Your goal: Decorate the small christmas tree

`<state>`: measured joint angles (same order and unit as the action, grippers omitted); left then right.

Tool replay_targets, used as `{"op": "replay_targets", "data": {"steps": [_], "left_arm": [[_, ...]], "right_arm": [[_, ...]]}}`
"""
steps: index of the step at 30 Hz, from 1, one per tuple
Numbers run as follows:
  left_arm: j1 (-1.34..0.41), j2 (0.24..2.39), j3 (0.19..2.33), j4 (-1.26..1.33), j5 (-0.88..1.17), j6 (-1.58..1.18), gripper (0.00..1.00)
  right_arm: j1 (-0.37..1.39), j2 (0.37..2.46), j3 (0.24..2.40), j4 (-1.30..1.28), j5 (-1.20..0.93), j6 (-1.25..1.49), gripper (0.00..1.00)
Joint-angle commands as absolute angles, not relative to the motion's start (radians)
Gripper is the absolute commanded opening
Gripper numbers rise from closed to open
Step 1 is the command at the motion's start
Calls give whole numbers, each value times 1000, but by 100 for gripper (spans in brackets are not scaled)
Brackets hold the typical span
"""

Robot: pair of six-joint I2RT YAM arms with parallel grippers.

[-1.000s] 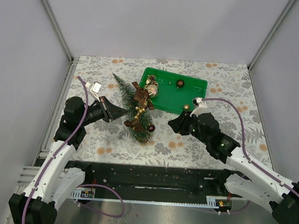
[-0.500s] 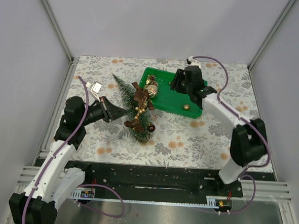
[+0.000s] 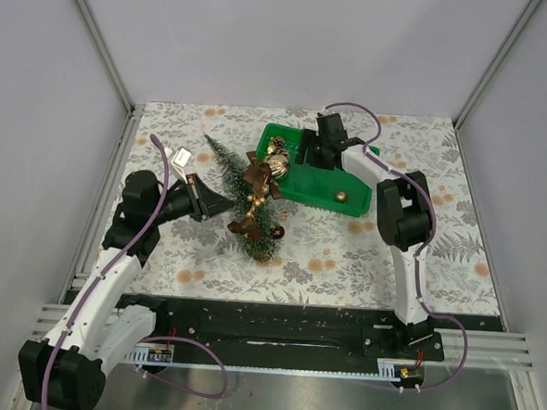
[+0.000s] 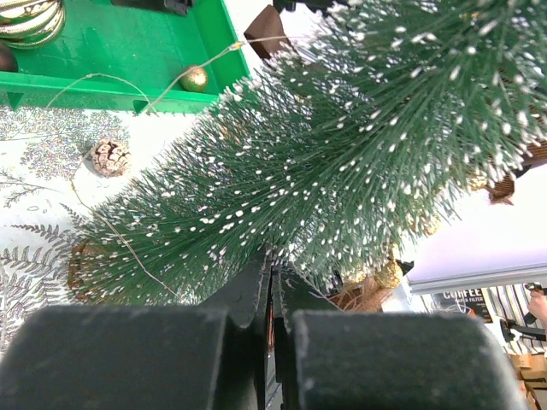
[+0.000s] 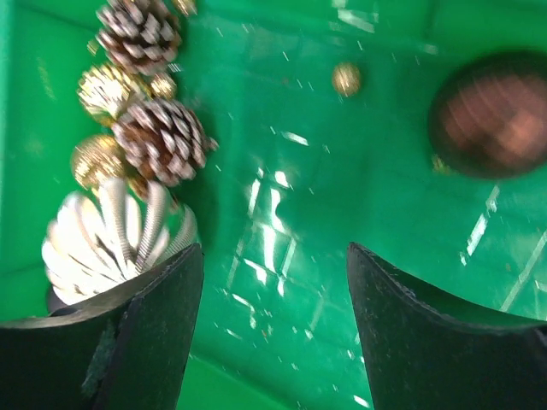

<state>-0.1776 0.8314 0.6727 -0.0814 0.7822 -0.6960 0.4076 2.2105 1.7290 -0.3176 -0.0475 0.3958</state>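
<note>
The small christmas tree (image 3: pixel 241 198), dark green with frosted tips, stands slanted on the floral cloth, tip far-left, base (image 3: pixel 262 246) near. Brown ribbon bows (image 3: pixel 257 176) and a red ball (image 3: pixel 277 233) hang on it. My left gripper (image 3: pixel 225 205) is shut, its tips buried in the tree's bristles (image 4: pixel 325 171); the left gripper (image 4: pixel 273 265) shows no gap. My right gripper (image 3: pixel 312 153) hovers open inside the green tray (image 3: pixel 348 208). In the right wrist view the right gripper (image 5: pixel 273 256) is empty, with a silver ribbed ornament (image 5: pixel 111 231) by its left finger and a brown ball (image 5: pixel 496 115) upper right.
The tray floor (image 5: pixel 282 128) also holds pine cones (image 5: pixel 158 141), gold balls (image 5: pixel 107 85) and a small gold bead (image 5: pixel 345 79). A gold ball (image 3: pixel 341 194) sits at the tray's near edge. A loose pine cone (image 4: pixel 109 157) lies on the cloth. White walls enclose the table.
My right arm swung from the near right of the table up over the green tray, and its jaws opened wider. The left arm and tree barely moved.
</note>
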Motion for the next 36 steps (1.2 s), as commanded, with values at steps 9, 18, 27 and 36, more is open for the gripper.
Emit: {"op": "replay_targets", "data": {"steps": [9,18,27,36], "left_arm": [[-173,833,683,-87,824,-681,0],[-173,822,675,-78,827,-680,0],[-175,810,669,-54,831,-703,0],[-178,801,669,-51,831,-706,0]], "right_arm": [[414,2471,2134,-212,-135,459,74],[407,2075,1547,-94,83,512,72],[407,1723,1167,-170,199,440,76],[407,1801,1186,-253,294,367,76]]}}
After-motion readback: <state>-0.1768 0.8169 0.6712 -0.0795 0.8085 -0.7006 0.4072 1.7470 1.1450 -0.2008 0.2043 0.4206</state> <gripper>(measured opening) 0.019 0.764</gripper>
